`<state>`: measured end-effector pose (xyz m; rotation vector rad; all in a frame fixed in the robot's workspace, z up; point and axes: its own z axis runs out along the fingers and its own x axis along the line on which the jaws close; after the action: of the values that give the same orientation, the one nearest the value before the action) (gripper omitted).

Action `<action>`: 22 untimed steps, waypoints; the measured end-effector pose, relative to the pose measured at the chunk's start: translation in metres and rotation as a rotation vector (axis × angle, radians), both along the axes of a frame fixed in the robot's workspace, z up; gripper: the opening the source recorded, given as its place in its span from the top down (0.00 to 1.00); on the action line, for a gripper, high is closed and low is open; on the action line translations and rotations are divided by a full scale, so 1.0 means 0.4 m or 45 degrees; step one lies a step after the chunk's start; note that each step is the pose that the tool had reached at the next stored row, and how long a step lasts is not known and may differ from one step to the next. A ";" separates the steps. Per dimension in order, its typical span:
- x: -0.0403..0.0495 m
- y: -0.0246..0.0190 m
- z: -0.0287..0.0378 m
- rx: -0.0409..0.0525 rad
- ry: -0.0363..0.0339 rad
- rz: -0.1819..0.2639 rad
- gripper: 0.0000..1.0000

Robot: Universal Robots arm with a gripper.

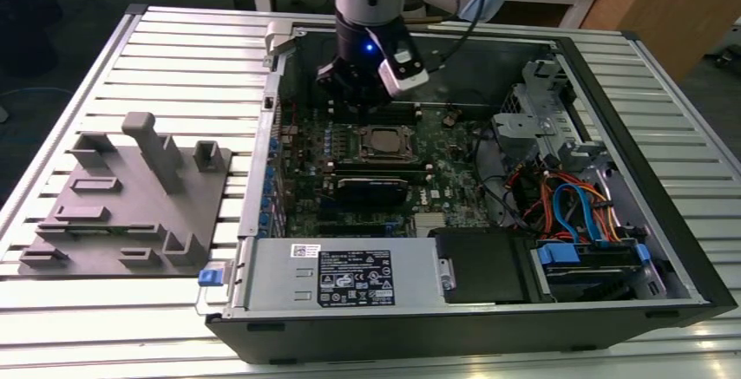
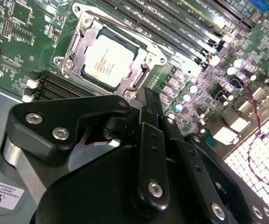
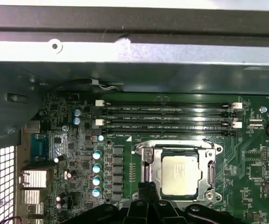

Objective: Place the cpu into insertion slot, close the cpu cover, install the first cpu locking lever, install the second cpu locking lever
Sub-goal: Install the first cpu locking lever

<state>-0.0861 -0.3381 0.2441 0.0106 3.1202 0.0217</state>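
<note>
We see the cpu (image 3: 181,173) seated in the insertion slot (image 3: 180,152) beneath the shut cpu cover (image 3: 150,170); the gripper (image 3: 146,189), clenched on nothing, hovers just beside. Lever work seems in hand, demanding fine aim.

case (image 1: 648,179): lay open on the table (image 1: 116,310), toward the exterior view's right.
board (image 1: 446,175): lay flat on the case floor.
cpu (image 2: 108,60): sat on the board, inside the cover's window.
cover (image 2: 80,49): lay flat around the cpu.
memory slots (image 3: 167,114): ran side by side between the cover and a case wall.
gripper (image 1: 350,93): hung above the board, near the cpu.
fixture (image 1: 127,214): sat on the table, at the exterior view's left of the case.
</note>
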 end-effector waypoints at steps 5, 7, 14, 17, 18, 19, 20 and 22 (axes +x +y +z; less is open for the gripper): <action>-0.013 0.000 0.000 0.011 0.0000 -0.012 0.89; -0.020 0.000 0.000 0.012 0.0000 -0.012 0.89; -0.027 0.001 0.000 0.013 0.0048 -0.015 0.89; -0.027 0.003 0.000 0.015 0.0059 -0.020 0.89; -0.027 0.004 0.000 0.017 0.0068 -0.022 0.89; -0.028 0.004 0.000 0.018 0.0075 -0.024 0.89; -0.028 0.004 0.000 0.019 0.0076 -0.025 0.89; -0.030 0.004 0.000 0.021 0.0078 -0.027 0.89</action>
<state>-0.0982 -0.3364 0.2441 0.0446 3.1257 0.0469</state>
